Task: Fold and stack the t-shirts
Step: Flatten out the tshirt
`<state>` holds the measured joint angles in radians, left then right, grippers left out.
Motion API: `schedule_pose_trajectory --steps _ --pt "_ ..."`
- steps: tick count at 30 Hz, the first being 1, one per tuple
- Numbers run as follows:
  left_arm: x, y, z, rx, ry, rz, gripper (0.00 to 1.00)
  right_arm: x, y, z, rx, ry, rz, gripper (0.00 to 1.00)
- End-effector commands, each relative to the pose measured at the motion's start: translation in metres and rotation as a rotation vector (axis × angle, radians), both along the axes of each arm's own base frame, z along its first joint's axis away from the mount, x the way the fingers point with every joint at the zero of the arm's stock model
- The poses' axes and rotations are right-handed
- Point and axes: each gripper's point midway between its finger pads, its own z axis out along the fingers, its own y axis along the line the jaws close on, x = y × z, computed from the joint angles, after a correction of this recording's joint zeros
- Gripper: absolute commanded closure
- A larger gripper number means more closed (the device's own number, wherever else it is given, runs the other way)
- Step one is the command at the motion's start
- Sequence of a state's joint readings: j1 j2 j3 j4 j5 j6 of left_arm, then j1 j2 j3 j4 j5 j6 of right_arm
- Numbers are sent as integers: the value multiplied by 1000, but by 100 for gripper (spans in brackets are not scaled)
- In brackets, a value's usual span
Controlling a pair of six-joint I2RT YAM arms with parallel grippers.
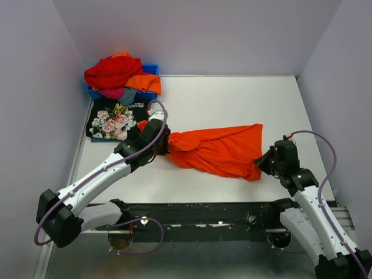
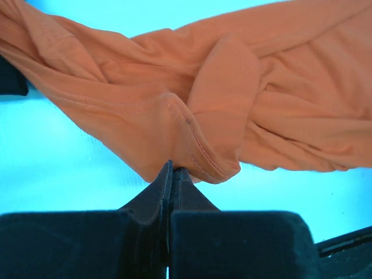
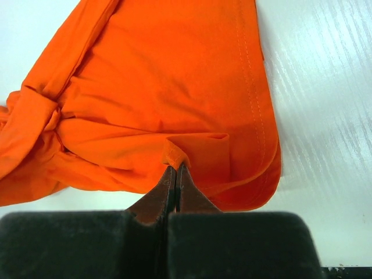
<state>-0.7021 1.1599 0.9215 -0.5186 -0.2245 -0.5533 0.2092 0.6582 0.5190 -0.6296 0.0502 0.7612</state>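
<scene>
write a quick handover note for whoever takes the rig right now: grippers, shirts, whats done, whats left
Left gripper: shut, pinching a hem at the left end of the orange t-shirt.
Right gripper: shut on a fold at its right end.
The orange t-shirt lies twisted and bunched on the table, unfolded.
Done: the black rose-print t-shirt lies flat at far left and looks folded.
Left: fold the orange one, stack it, then the heaped shirts in the blue bin.
</scene>
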Motion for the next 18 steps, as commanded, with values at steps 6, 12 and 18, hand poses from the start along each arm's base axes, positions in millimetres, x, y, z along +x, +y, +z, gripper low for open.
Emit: schedule_pose_trajectory --steps 6,12,18 --pt "-15 44 22 -74 -107 185 100 2 -5 12 -22 -40 -10 99" --pt "-29 67 10 -40 -88 256 100 0 -10 13 -36 -49 -29 99" --pt "-34 78 4 -62 -105 314 100 -2 -12 10 -34 -34 -44 99"
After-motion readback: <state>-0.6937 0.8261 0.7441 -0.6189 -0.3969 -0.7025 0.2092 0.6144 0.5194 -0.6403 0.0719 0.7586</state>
